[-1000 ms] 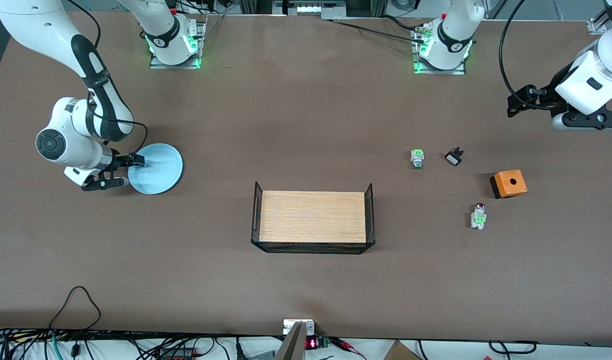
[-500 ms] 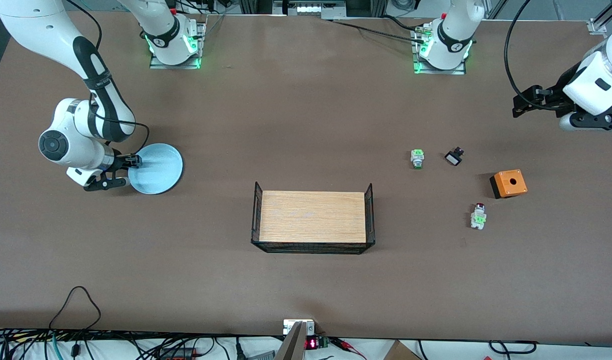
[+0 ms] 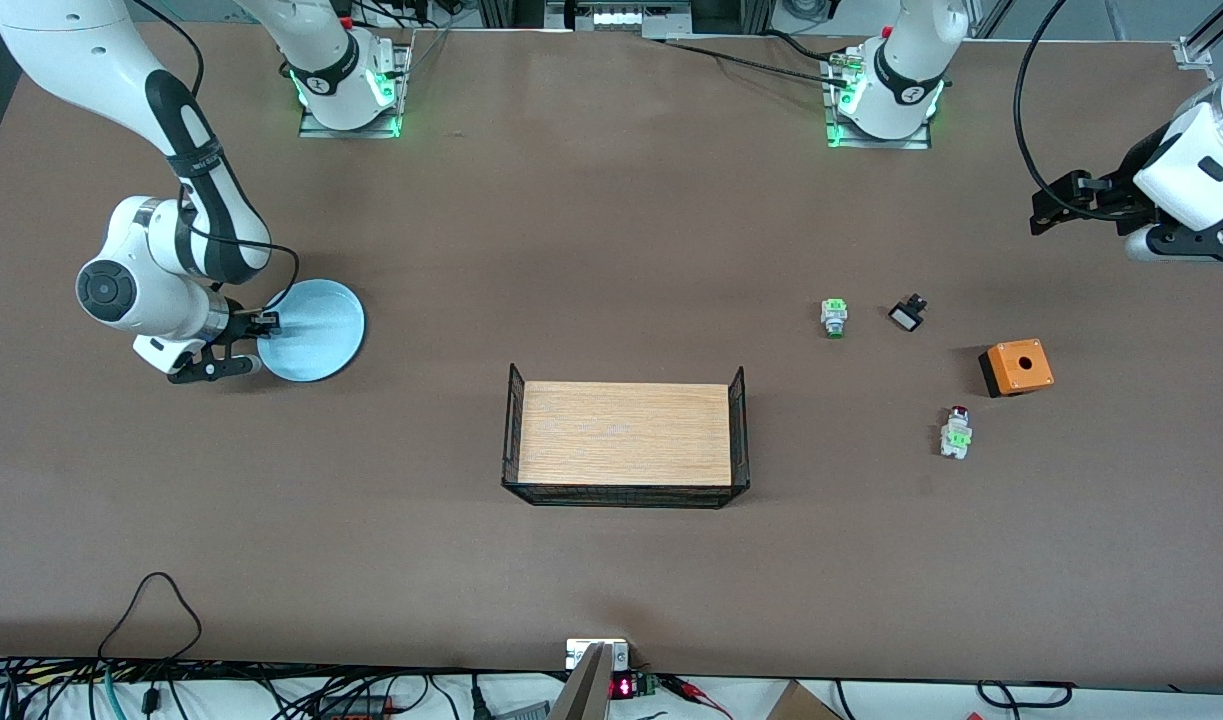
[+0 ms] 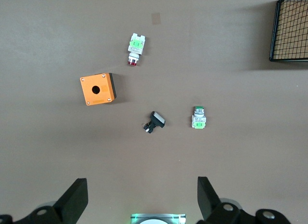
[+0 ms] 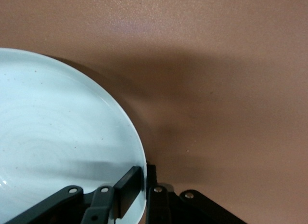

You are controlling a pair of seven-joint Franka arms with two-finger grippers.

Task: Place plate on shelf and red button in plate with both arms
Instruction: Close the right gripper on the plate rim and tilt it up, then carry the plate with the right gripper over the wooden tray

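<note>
Right claw (image 3: pixel 261 325) — pinched on the rim of the plate (image 3: pixel 316 330) at the rim's edge toward the right arm's end of the desk (image 3: pixel 611 200). The right wrist view shows one finger (image 5: pixel 127 190) lying on the plate's inner face and the other just outside the rim, with only the rim's thickness between them. In that view a dark shadow lies under the plate's edge on the desk; whether the plate is lifted clear or merely tilted cannot be told. The plate sits near the right arm's end of the desk, about midway between the edge with the bases and the edge nearest the front camera.

Left claw (image 4: pixel 139 197) — wide open, holding nothing, up in the air over the left arm's end of the desk, with nothing between the fingers (image 4: pixel 77 200).

Red button (image 3: pixel 956 433) — lies on its side toward the left arm's end of the desk, nearer the front camera than the orange box (image 3: pixel 1017 366) and apart from it. Long axis runs roughly from the bases' edge to the front camera's edge, slightly slanted; red cap points toward the bases' edge, white-grey body toward the front camera.

Wire-sided tray (image 3: pixel 626 433) with wooden floor stands mid-desk, between plate and red button.
</note>
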